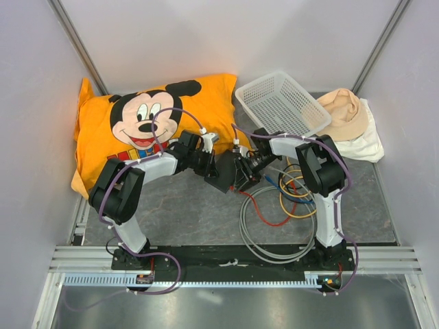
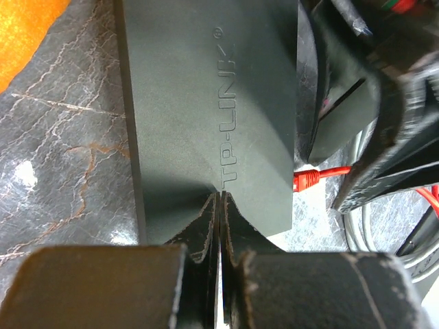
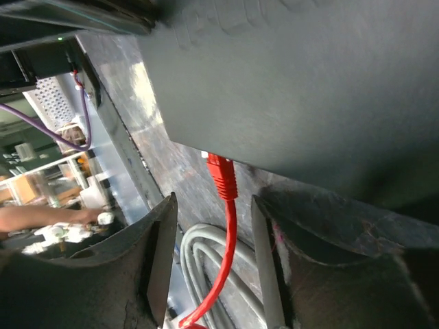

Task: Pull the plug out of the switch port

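Left end effector [image 2: 218, 205] is fully closed at the top face of the switch [image 2: 206, 103], its two fingers pressed together with nothing between them. Right end effector [image 3: 212, 205] stands partly open, one finger [image 3: 161, 260] on each side of the red plug [image 3: 219, 175]. A gap shows on both sides, so it has hold of nothing. The plug sits in a socket on the switch's edge, and its red cable [image 3: 230, 240] runs back between the fingers, with coiled grey cable [image 3: 202, 250] beside it.

The switch is near the middle of the table [image 2: 62, 151], between the two end effectors, just near of an orange cushion [image 1: 96, 137] printed with a cartoon mouse. A white mesh basket [image 1: 281, 103] lies farther back on the right.

Raised lettering on the switch's top face reads "TP-LINK", with a small ® mark after it.
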### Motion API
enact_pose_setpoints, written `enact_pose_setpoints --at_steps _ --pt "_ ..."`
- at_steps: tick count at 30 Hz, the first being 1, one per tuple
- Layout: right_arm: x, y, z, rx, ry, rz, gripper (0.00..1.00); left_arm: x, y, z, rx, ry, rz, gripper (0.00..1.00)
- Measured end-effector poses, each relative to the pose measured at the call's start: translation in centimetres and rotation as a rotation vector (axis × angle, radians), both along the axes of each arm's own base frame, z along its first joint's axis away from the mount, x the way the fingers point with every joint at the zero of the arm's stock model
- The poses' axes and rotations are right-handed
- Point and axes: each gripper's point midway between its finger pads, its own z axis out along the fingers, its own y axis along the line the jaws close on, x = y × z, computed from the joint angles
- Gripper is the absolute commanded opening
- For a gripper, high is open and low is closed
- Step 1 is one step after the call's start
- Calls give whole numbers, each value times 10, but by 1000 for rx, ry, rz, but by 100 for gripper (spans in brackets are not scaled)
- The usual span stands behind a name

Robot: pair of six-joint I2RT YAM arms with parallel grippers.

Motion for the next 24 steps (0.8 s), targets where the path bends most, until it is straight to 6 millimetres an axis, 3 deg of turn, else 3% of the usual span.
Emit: enact_pose_setpoints --at_steps 4,24 --pt "-7 0 -3 -3 44 -14 53 0 0 0 -4 -5 -1 2" --pt "4 19 -6 0 30 -59 44 -17 9 0 -2 -8 1 2"
